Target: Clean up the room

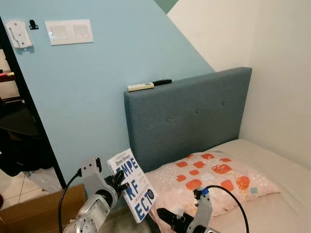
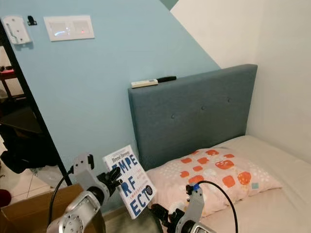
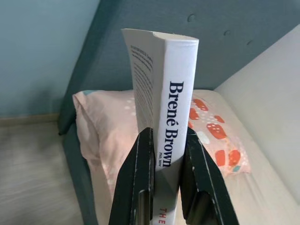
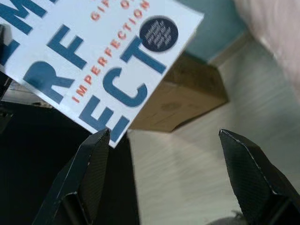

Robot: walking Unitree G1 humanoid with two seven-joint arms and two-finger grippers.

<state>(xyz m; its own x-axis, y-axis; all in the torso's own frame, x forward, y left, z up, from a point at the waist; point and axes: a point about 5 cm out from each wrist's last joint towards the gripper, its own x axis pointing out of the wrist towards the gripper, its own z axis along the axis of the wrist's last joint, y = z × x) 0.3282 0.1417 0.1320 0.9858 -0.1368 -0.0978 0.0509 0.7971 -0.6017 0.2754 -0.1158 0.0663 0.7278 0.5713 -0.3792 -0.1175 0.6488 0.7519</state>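
A white paperback book (image 1: 132, 185) with blue and orange lettering is held upright in the air beside the bed, its cover facing me. My left gripper (image 1: 119, 180) is shut on its spine edge (image 3: 174, 136), one black finger (image 3: 139, 183) on each side. My right gripper (image 1: 165, 216) sits low, just right of and below the book, with its fingers (image 4: 86, 178) spread open and the book's lower corner (image 4: 112, 136) close above one of them. Nothing lies between them.
A bed (image 1: 277, 199) with a grey-blue headboard (image 1: 189, 116) and a patterned pillow (image 1: 209, 179) lies to the right. A white remote (image 1: 140, 87) and a black one rest on the headboard. A cardboard box (image 1: 34, 208) stands on the wooden floor at the left, against the blue wall.
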